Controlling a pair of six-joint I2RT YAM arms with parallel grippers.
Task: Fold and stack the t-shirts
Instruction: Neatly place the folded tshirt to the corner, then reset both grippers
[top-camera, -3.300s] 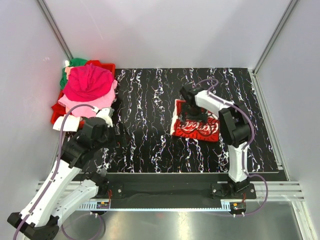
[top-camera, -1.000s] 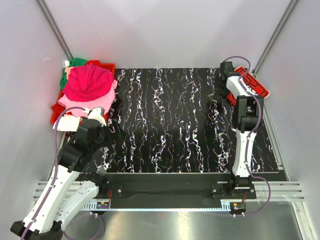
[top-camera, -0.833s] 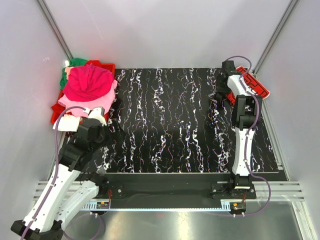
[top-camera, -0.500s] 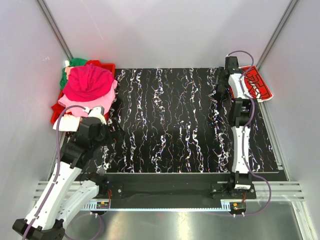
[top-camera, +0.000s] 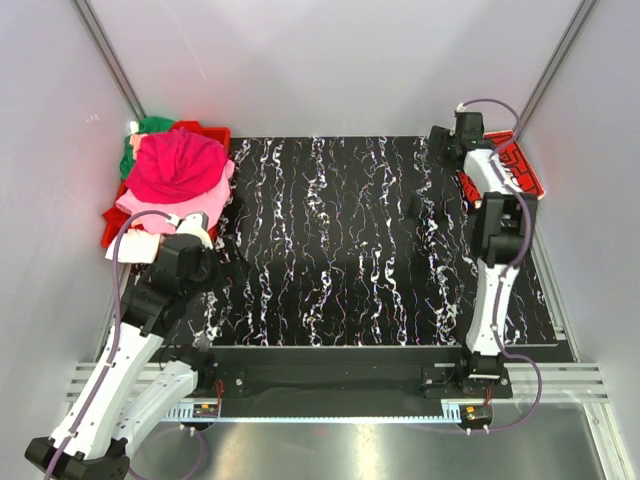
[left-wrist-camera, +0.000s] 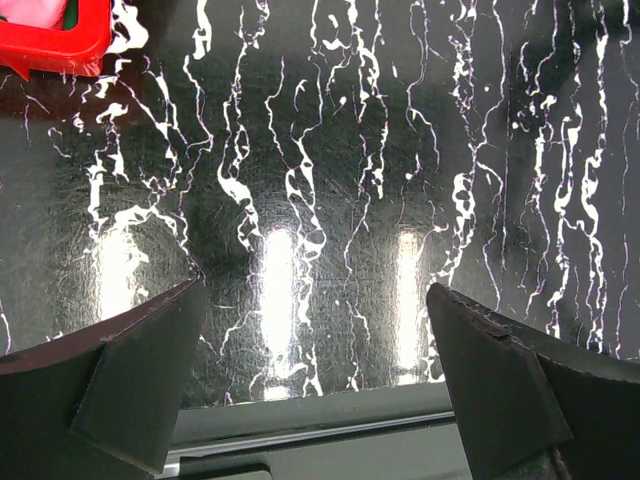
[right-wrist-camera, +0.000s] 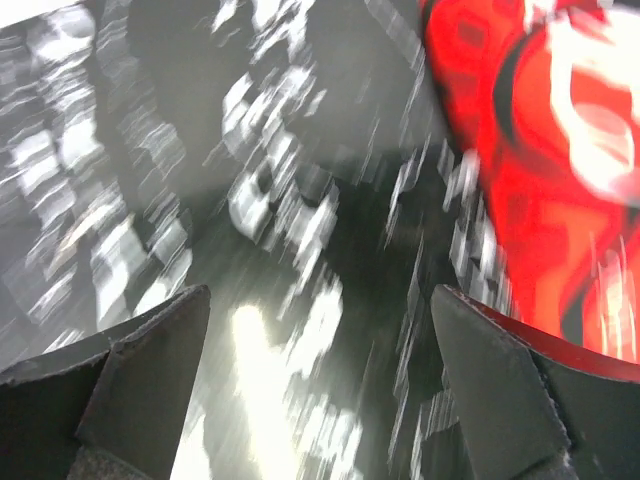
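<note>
Folded red-and-white printed t-shirt (top-camera: 522, 168): laid at the far right edge of the table (top-camera: 340, 240). Remaining t-shirts (top-camera: 178, 165): heaped on the red bin (top-camera: 215, 132), far left. Right gripper (right-wrist-camera: 320, 300): held spread wide, empty, beside the folded shirt. Left gripper (left-wrist-camera: 315, 300): held wide, empty.

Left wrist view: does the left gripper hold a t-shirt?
No, the left gripper is open and only the marbled table shows in its gap.

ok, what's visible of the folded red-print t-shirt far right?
Folded t-shirt: small flat bundle of soft cloth, red print with white and black marks facing up. It lies at the table's far right corner, partly hidden by the right arm. Blurred wrist view shows it beyond the right gripper's open jaws, not held.
</note>
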